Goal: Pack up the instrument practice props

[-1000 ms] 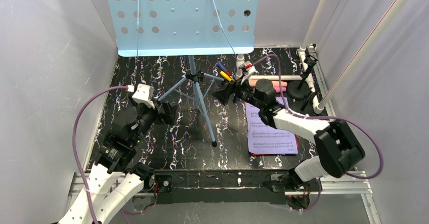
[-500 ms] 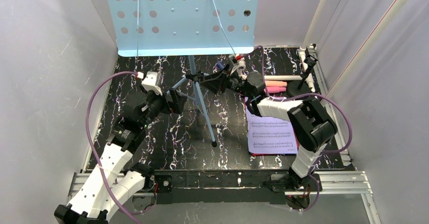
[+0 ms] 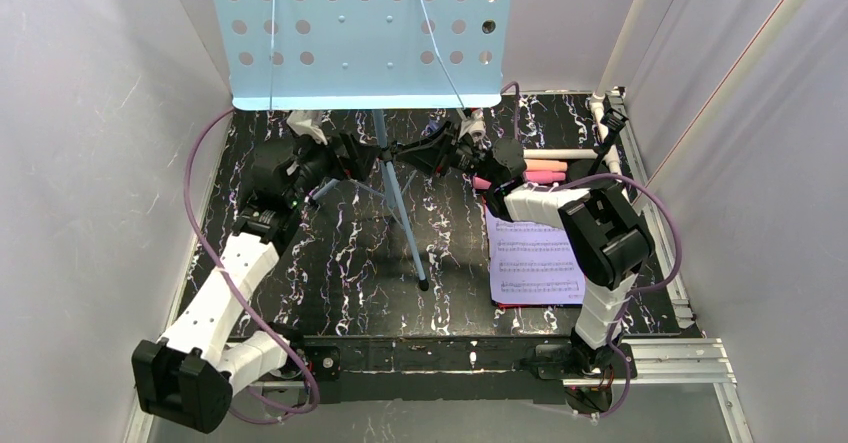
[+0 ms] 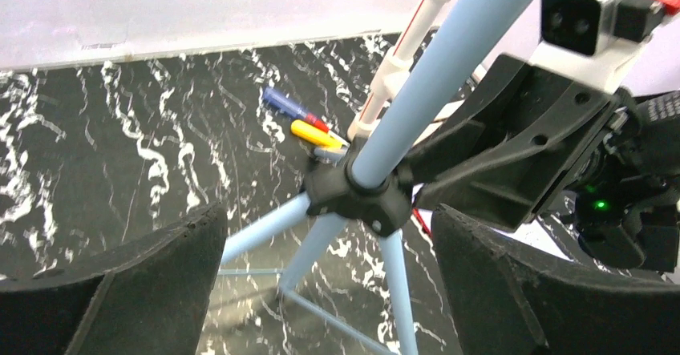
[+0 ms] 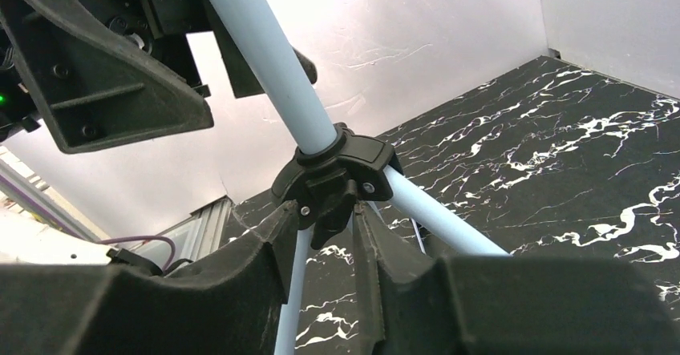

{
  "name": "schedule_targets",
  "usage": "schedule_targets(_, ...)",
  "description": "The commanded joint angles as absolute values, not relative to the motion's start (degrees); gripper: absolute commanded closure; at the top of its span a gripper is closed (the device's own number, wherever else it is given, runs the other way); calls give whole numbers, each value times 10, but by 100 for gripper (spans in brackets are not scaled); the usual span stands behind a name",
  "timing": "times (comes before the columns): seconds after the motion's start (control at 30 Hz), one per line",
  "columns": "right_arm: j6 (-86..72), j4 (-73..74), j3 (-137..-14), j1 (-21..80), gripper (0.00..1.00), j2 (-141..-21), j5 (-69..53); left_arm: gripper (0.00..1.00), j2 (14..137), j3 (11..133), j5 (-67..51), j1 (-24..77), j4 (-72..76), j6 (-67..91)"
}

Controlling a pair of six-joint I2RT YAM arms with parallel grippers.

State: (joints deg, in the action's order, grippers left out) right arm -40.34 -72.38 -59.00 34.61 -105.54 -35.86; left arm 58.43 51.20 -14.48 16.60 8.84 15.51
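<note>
Between right gripper (image 5: 322,239) jaws, tripod hub (image 5: 335,169) pinched, left gripper (image 4: 325,243) straddling

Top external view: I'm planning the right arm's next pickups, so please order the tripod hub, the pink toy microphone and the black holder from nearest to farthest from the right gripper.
1. tripod hub: between the jaws of the right gripper, at the music rack's pole.
2. pink toy microphone: lying off to the right, past the wrist.
3. black holder: farthest right, beyond the microphone.
</note>
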Motion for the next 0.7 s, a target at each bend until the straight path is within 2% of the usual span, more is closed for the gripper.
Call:
schedule_targets(0.0, -415, -776, -625, 347, 62, -1068, -383, 6, 616, 544, -187, 163, 171, 141)
schedule_targets(0.2, -422, -773, -645, 347, 71, -1081, -411, 16, 673, 559, -234, 163, 254, 145)
schedule_targets(0.33, -423, -771, -650, 346, 75, -1082, -420, 29, 700, 565, -252, 163, 287, 143)
schedule_targets(0.4, -421, -766, -652, 348, 78, -1081, -424, 39, 705, 565, -259, 163, 300, 143)
schedule_targets(0.57, -413, -751, -658, 355, 84, -1078, -439, 76, 693, 554, -257, 163, 303, 142)
schedule_targets(0.67, -395, -731, -656, 367, 88, -1067, -444, 87, 671, 543, -250, 162, 289, 137)
